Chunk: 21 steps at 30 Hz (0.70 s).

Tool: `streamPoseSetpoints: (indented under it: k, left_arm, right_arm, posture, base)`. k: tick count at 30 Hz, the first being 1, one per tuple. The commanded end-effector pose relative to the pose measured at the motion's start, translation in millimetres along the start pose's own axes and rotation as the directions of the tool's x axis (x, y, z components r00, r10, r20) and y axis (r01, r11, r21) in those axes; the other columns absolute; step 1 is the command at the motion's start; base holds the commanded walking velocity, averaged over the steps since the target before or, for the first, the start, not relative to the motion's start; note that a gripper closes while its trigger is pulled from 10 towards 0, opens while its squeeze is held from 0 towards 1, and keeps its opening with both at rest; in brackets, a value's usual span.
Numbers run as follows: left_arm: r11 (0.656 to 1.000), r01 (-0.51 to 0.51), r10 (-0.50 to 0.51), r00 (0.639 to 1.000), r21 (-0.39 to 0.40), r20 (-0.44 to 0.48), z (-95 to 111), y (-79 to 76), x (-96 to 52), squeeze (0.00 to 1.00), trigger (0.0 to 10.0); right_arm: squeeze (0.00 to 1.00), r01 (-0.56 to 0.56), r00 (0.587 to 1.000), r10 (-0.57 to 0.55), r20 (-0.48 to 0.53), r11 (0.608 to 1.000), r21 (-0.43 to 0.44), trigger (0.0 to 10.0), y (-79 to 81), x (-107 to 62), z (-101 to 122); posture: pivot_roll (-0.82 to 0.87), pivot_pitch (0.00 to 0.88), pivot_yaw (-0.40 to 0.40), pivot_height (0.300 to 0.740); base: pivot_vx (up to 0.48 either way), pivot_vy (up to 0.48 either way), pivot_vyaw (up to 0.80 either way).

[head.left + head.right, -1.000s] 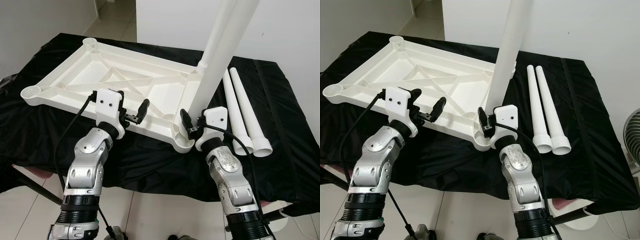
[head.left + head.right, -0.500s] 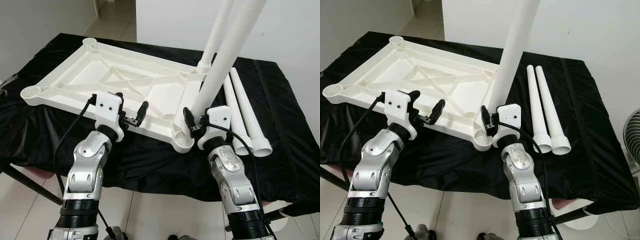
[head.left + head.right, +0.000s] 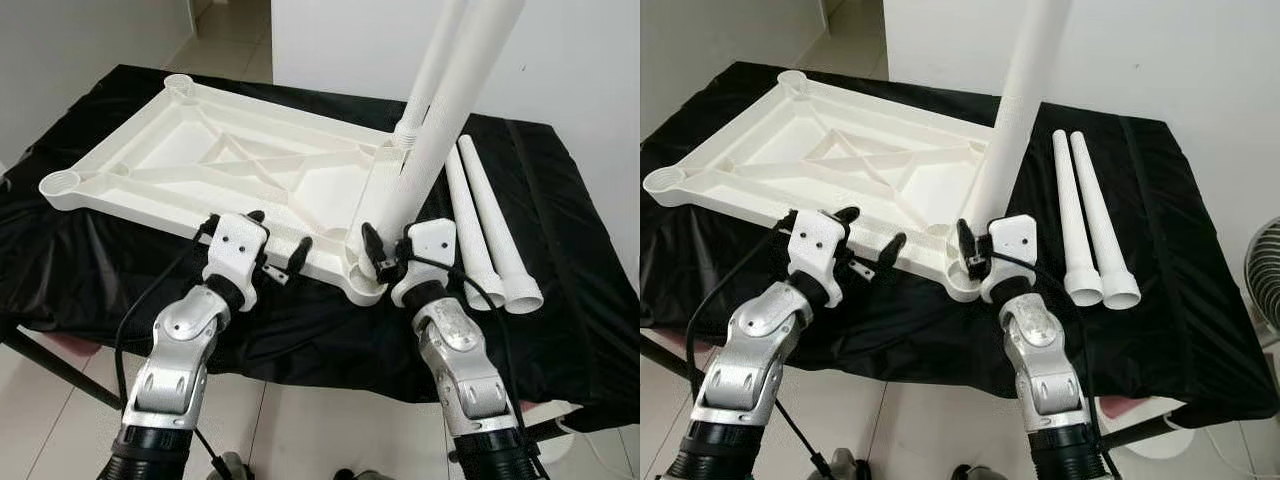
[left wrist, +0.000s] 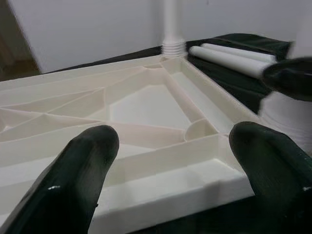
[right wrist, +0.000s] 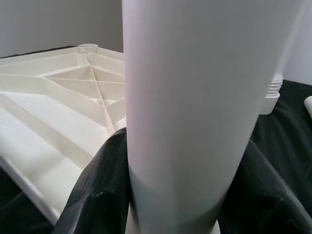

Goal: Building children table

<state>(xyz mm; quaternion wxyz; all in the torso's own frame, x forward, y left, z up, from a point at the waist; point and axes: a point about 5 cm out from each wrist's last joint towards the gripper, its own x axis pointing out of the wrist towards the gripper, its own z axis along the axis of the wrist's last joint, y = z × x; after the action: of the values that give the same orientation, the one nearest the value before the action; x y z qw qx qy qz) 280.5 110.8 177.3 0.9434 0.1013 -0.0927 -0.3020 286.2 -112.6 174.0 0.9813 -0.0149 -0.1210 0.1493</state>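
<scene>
Table leg (image 3: 432,150) clamped in right claw (image 3: 385,262), over tabletop (image 3: 250,170) corner socket.

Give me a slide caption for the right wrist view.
Right gripper clamps a white table leg above the upturned tabletop.

A black cloth (image 3: 90,270) drapes the whole surface, wrinkled and hanging over the near edge below both pincers. Beyond the cloth's far edge stands a plain white wall (image 3: 560,60). Pale floor tiles (image 3: 50,420) show beneath, and a fan's wire grille (image 3: 1265,275) sits well off to the right pincer's side.
</scene>
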Motion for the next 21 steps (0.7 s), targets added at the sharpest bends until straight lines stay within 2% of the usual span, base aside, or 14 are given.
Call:
streamPoseSetpoints:
  k: [1, 2, 4, 21]
  left_arm:
    - [0.997, 0.072, -0.073, 0.997, 0.011, 0.008, 1, -8.6, -2.9, 0.0, 10.0]
    - [0.997, 0.072, -0.073, 0.997, 0.011, 0.008, 1, -8.6, -2.9, 0.0, 10.0]
    - [0.99, 0.142, -0.142, 0.99, 0.022, -0.013, -2, -14.7, -9.3, 0.0, 10.0]
    - [0.984, 0.176, -0.174, 0.984, 0.036, -0.047, -6, -13.7, -16.6, 0.0, 10.0]
  right_arm:
    - [0.0, -0.012, 1.0, 0.012, -0.006, 1.0, -0.005, 10.0, 1.1, -3.0, -1]
    - [0.0, -0.012, 1.0, 0.012, -0.006, 1.0, -0.005, 10.0, 1.1, -3.0, -1]
    - [0.0, -0.022, 1.0, 0.022, -0.002, 1.0, -0.004, 10.0, 2.3, -2.5, -1]
    - [0.0, -0.051, 0.999, 0.051, -0.003, 0.998, -0.021, 10.0, 3.8, -0.1, -2]
  posture:
    - [0.15, 0.123, -0.045, 0.74]
    - [0.15, 0.123, -0.045, 0.74]
    - [0.15, 0.123, -0.045, 0.74]
    - [0.17, 0.114, -0.059, 0.74]
  base:
    - [0.0, 0.0, 0.0]
    - [0.0, 0.0, 0.0]
    - [0.0, 0.0, 0.0]
    - [0.0, 0.0, 0.0]
